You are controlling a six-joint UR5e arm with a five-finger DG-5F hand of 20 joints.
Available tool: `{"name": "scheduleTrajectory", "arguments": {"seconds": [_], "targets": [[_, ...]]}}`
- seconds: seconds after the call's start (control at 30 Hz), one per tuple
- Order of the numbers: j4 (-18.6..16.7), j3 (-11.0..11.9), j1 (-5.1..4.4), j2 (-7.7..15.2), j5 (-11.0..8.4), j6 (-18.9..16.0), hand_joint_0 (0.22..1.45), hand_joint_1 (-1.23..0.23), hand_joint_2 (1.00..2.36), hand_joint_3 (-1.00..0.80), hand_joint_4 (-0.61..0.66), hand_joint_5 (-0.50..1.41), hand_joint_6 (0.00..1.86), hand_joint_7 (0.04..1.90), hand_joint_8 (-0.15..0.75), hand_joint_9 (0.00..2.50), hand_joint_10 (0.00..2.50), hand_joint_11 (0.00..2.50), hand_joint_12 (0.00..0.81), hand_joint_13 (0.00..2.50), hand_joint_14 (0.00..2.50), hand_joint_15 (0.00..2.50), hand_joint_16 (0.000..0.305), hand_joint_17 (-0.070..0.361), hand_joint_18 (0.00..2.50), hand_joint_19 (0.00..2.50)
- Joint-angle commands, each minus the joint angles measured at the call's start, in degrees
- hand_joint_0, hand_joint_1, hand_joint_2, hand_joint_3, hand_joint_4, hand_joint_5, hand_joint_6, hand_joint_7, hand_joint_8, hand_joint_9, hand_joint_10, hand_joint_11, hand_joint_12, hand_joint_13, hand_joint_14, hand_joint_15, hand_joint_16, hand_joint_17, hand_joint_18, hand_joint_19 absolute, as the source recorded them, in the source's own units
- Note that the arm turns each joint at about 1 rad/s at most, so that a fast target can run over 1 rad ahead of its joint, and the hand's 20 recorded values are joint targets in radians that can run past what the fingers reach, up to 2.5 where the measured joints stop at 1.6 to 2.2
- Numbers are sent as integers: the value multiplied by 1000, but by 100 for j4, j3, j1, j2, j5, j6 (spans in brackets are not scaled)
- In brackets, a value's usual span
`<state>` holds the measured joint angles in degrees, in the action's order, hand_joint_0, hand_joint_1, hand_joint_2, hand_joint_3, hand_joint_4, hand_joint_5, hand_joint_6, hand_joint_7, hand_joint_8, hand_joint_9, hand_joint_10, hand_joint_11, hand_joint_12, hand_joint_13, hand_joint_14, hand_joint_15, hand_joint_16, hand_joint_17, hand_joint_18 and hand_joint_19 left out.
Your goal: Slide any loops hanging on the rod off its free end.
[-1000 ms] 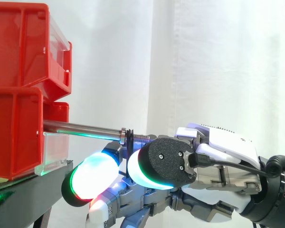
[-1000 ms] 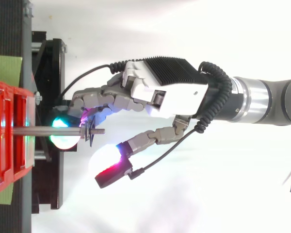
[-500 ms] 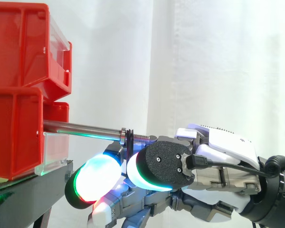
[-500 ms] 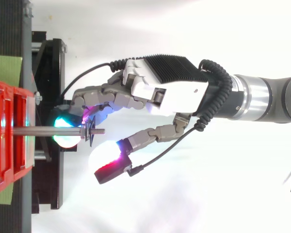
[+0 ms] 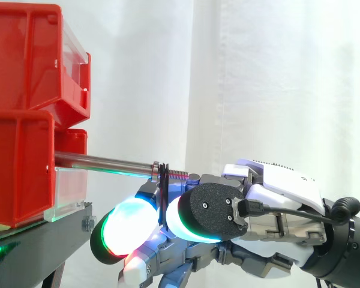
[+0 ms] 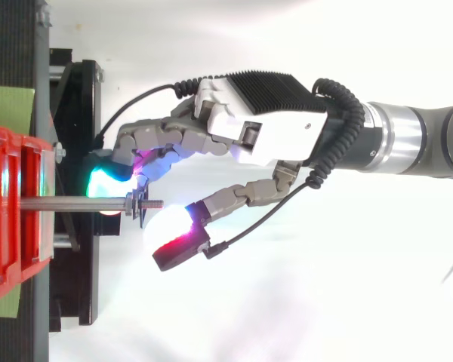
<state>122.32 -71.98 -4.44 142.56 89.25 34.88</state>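
"White curtain point(image 5: 276, 78) at the back, red bins point(image 5: 18, 162) stacked on the black stand point(image 5: 36, 237), and a steel rod point(image 5: 102, 162) poking out level. Where's the loop point(image 5: 164, 186)?"

"Out near the free end, hanging just past the nut point(image 5: 155, 170), where the smooth shaft gives way to thread point(image 5: 179, 174). It's a thin, dark ring."

"Has the hand point(image 5: 276, 198) got it?"

"Not yet. The fingers point(image 5: 123, 225) curl up from below. One glowing pad sits on the bin side of the loop and the thumb point(image 5: 207, 213) on the free side, still open around it."

"So what's the trick?"

"I'd draw it straight along the rod, towards the arm, keeping the loop square to it. That thread is ridged, and a thin ring that tilts will likely snag there. With thick, soft pads on hard, slick steel, a light grip should let it ride over the ridges rather than bind."
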Motion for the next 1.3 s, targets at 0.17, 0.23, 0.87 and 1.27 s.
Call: {"name": "scheduleTrajectory", "arguments": {"seconds": [0.17,0.23,0.87,1.27], "targets": [[12,0,84,0,83,1,615,-616,1011,-363,242,-97,500,1287,339,829,4,185,370,855,8,233,54,121,933,531],[3,0,93,0,110,1,615,-615,1012,-365,238,-97,510,1274,339,833,5,191,370,855,8,233,54,121,933,532],[-50,0,110,0,136,1,610,-621,1012,-362,219,-124,708,1036,341,827,5,183,371,855,9,228,54,121,936,534],[-76,70,93,0,242,10,594,-594,1019,-184,191,-158,870,981,355,822,6,234,378,858,8,236,55,123,946,532]]}}
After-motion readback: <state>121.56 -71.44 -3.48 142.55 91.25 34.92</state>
